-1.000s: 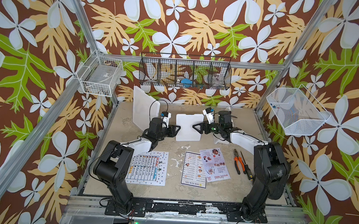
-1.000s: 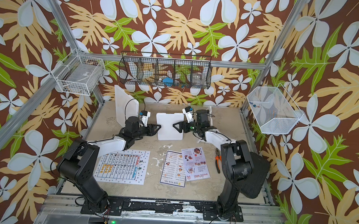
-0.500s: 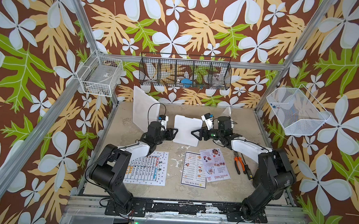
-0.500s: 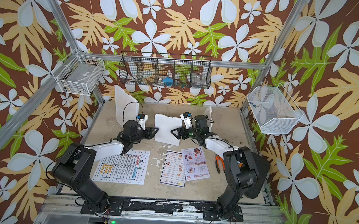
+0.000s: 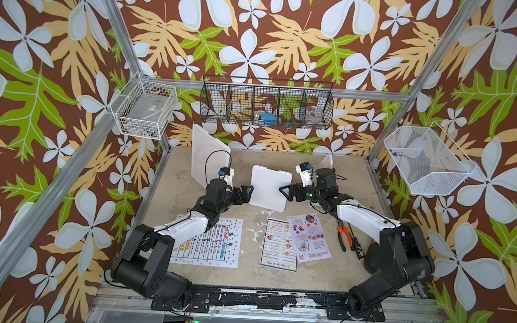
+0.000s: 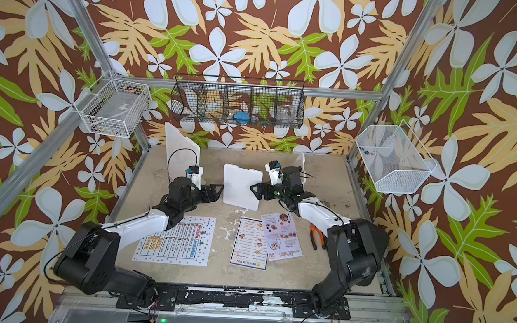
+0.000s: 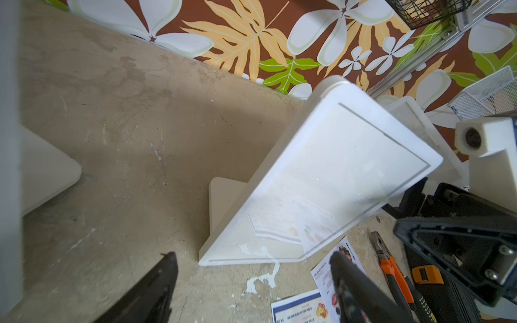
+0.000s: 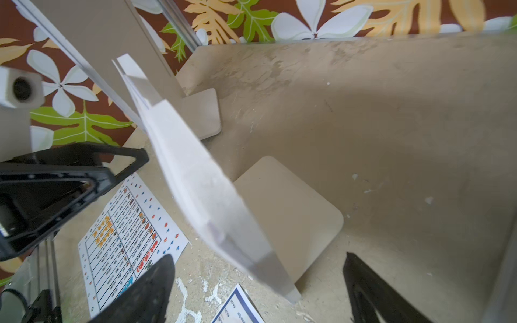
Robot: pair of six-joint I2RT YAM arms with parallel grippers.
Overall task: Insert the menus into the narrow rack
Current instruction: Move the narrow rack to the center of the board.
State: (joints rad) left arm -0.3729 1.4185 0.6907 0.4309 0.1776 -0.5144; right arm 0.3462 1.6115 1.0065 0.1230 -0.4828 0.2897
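Both arms are seen reaching from the front rail toward the middle of the table [image 5: 311, 280].

Left arm: the shoulder is kept low and the white forearm is angled inward and away from the base. The wrist is bent across so that the left gripper [image 5: 249, 192] is pointed sideways at the near edge of the upright white holder [image 5: 269, 188]. In the left wrist view the two black fingers [image 7: 163, 279] are spread wide. The holder's lower corner [image 7: 251, 246] is framed ahead of them and is not pinched. Nothing is held.

Right arm: a mirrored pose is noted, with the elbow raised over the base and the forearm sloped down and inward. The right gripper [image 5: 282, 190] is aimed at the holder's opposite edge. In the right wrist view its fingers [image 8: 152, 282] are also set well apart. The holder's thin edge [image 8: 201, 195] is seen between them with clear gaps on both sides. Nothing is gripped.

The holder is flanked by both grippers and is stood tilted on its flat base.

All three menus are laid flat on the table nearer the bases. The large dotted-border sheet [image 5: 213, 248] is partly covered by the left forearm. The "DIM SUM INN" sheet [image 5: 277, 248] is placed centrally. The pinkish "SPECIAL MENU" sheet [image 5: 311, 236] is overlapped onto its right side.

Orange-handled pliers [image 5: 345, 235] are noted just beyond the pinkish sheet.
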